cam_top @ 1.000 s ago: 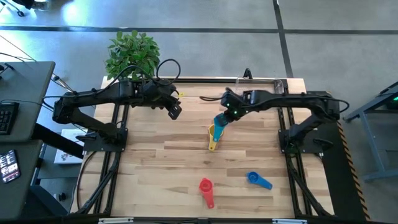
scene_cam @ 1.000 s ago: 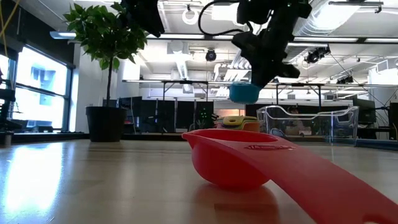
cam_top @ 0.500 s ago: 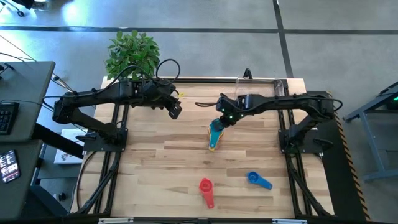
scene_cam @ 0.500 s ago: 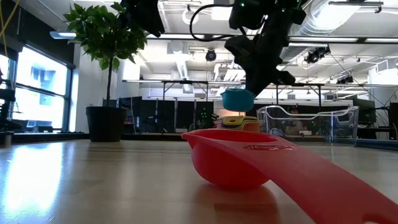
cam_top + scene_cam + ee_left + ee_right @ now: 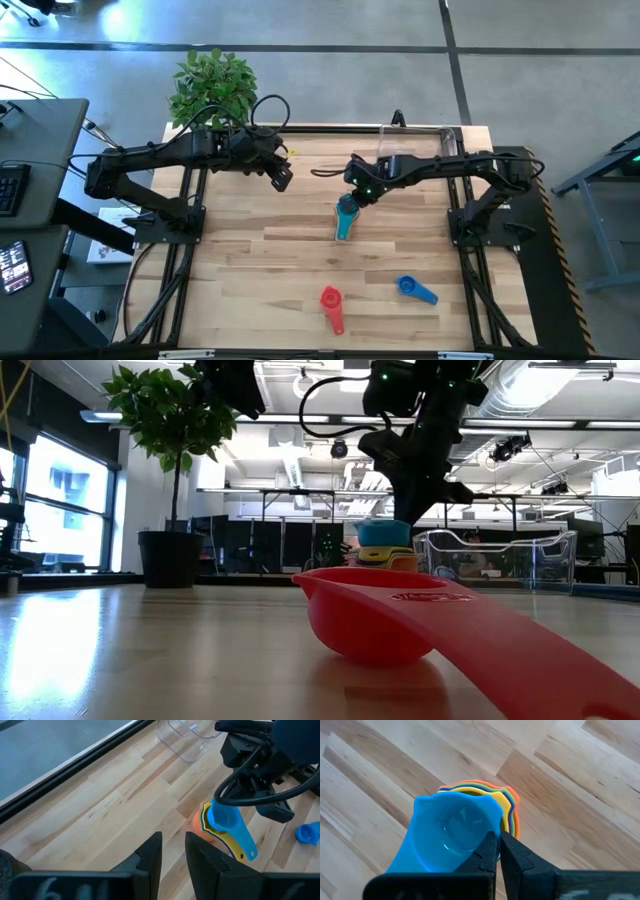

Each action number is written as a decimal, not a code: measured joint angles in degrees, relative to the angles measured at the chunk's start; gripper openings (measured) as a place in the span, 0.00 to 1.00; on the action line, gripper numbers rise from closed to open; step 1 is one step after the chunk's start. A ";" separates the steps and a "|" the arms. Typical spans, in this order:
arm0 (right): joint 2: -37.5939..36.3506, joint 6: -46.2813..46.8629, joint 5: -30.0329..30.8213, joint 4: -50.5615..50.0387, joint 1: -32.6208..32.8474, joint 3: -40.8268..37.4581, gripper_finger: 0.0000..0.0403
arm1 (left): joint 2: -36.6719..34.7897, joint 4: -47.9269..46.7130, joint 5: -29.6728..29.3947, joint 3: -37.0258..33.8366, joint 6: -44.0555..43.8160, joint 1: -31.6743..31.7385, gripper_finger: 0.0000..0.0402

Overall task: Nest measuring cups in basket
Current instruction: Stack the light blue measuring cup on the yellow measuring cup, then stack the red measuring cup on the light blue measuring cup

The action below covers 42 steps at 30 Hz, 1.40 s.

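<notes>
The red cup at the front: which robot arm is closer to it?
The right. The right gripper is at the stacked cups mid-table, closer to the red cup; the left gripper hovers farther back.

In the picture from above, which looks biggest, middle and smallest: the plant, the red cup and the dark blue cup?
1. The plant looks biggest by far.
2. The red cup comes next, a bit longer with its handle.
3. The dark blue cup looks smallest, though these two cups are close in size.
</notes>
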 joint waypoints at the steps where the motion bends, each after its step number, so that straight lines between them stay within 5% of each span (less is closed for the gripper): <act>1: 0.00 -0.02 -0.02 0.05 -0.01 0.00 0.00 | 0.00 0.00 0.00 0.02 0.00 0.00 0.19; 28: -0.07 -2.65 -2.80 0.11 -0.83 -0.02 0.13 | 0.00 0.00 0.00 0.01 -0.20 0.00 0.19; 42: -7.33 -4.51 -5.92 -1.88 -0.70 -0.07 0.13 | 0.00 -0.35 0.59 0.01 -12.14 -5.41 0.19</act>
